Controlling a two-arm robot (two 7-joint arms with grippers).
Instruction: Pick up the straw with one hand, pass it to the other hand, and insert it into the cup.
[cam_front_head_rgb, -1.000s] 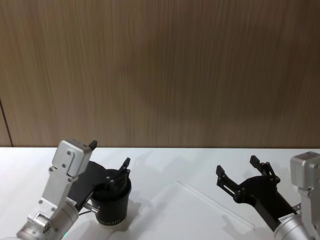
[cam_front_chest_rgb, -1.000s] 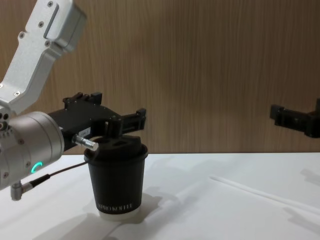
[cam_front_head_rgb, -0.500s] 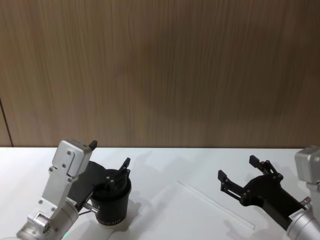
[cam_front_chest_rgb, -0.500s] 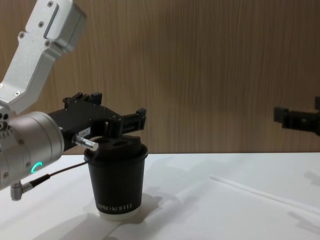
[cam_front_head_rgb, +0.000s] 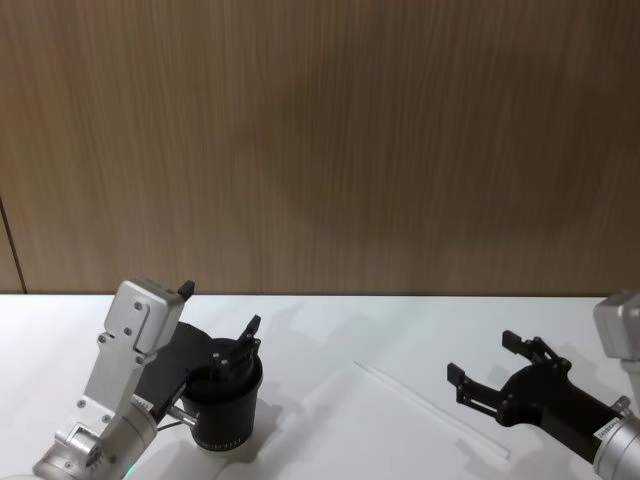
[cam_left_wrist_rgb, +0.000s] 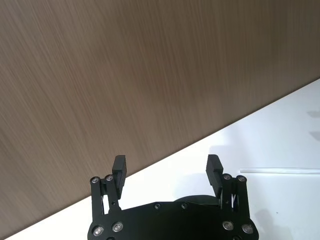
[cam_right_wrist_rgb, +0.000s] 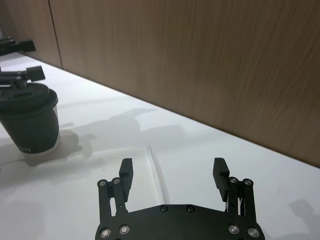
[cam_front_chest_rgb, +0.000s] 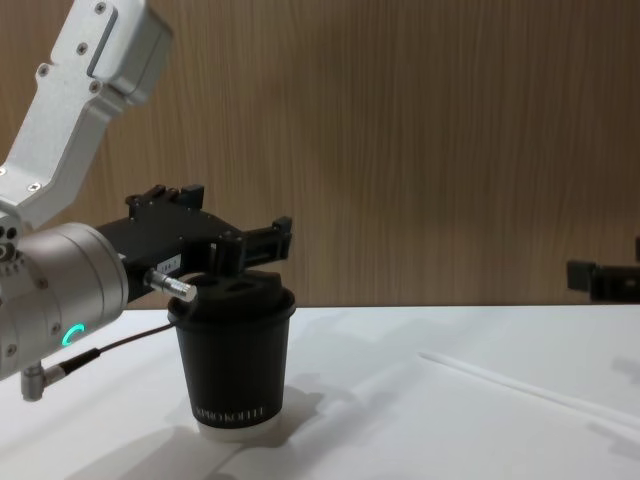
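Hovering wide open and empty: black two-finger right end effector (cam_front_head_rgb: 482, 357), with thin white plastic straw (cam_front_head_rgb: 410, 398) flat on white surface (cam_front_head_rgb: 330, 330) just below its fingertips. Left end effector (cam_front_head_rgb: 220, 307), open and empty, above lidded black paper cup (cam_front_head_rgb: 228, 410).

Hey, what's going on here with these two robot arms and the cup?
The robot seems about to fetch the straw, which lies flat on the white table. Its right gripper hovers near the straw, jaws open, holding nothing. The left gripper hovers just above the black cup, jaws open too. Nothing is picked up yet.
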